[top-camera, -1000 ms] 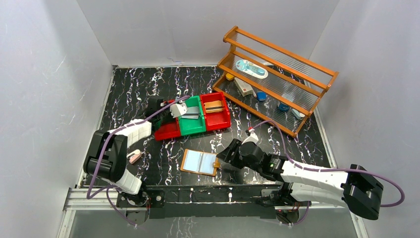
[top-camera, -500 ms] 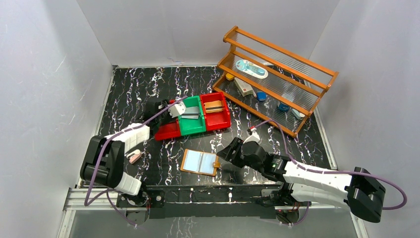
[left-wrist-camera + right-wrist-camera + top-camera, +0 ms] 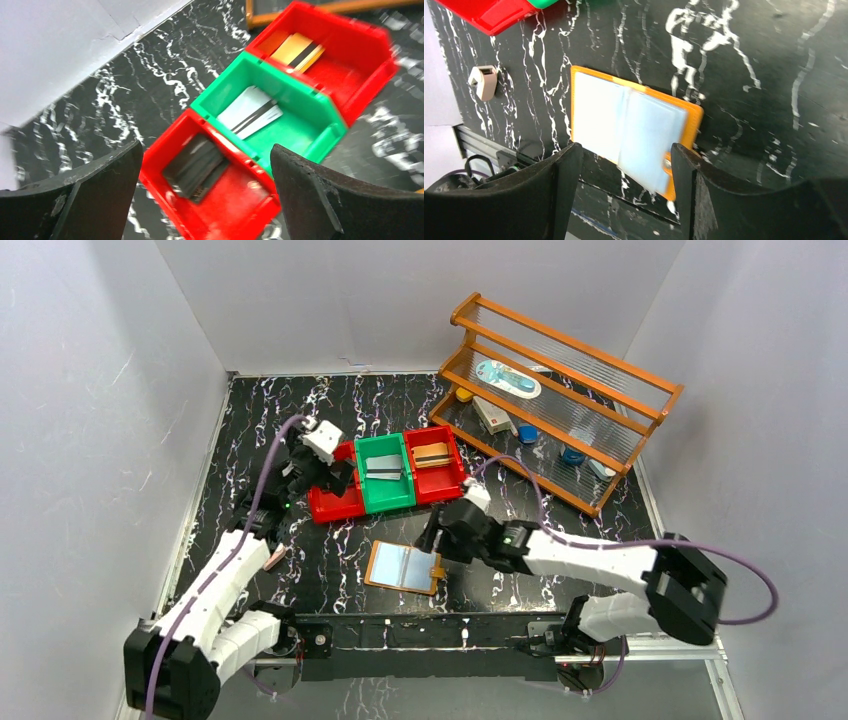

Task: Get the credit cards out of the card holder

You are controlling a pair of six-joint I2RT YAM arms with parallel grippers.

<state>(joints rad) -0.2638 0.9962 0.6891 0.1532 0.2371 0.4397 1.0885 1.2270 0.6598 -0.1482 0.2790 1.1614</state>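
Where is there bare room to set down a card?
Bare: the back-left corner of the table, bordered by the walls, the bins and the wooden rack. Crowded: the front middle, where the right gripper hangs over the card holder.

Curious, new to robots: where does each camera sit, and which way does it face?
Top external: high behind the bases, looking down at the table; both arms show.
Left wrist: on its arm, looking down past the left gripper at the bins.
Right wrist: same, right gripper above the open card holder.
Shared: top also shows bins, card holder.
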